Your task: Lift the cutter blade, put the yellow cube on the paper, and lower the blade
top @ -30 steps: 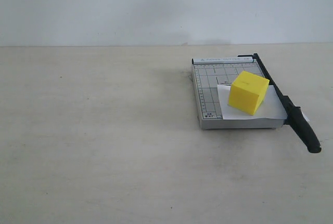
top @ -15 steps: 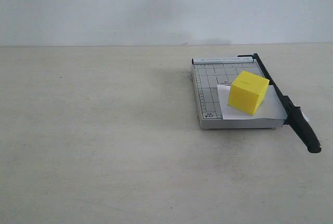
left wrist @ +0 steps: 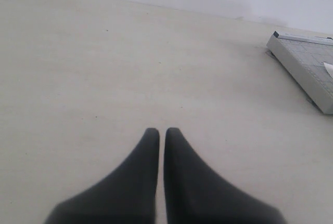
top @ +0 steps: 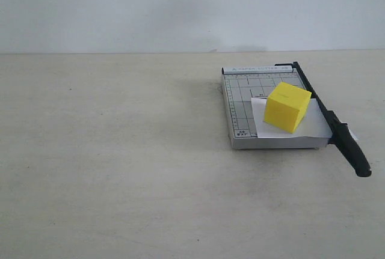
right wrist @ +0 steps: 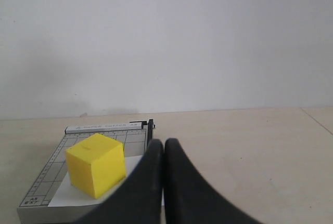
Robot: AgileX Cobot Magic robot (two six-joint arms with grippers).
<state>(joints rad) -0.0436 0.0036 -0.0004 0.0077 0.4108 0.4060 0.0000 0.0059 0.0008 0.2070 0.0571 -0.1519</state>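
The cutter base point(top: 237, 112) is sitting on the worktop point(top: 120, 151), in the right half of the exterior view. The paper point(top: 313, 128) is lying on the base's front right part, its right edge passing under the cutter blade point(top: 337, 130). The cube point(top: 287, 107) is resting on the paper, just beside the blade. The blade is lying down along the base's right edge, its handle end sticking out past the front corner. The left hand point(left wrist: 162, 130) is hovering over the worktop, well apart from the base; the right hand point(right wrist: 164, 142) is hanging before it
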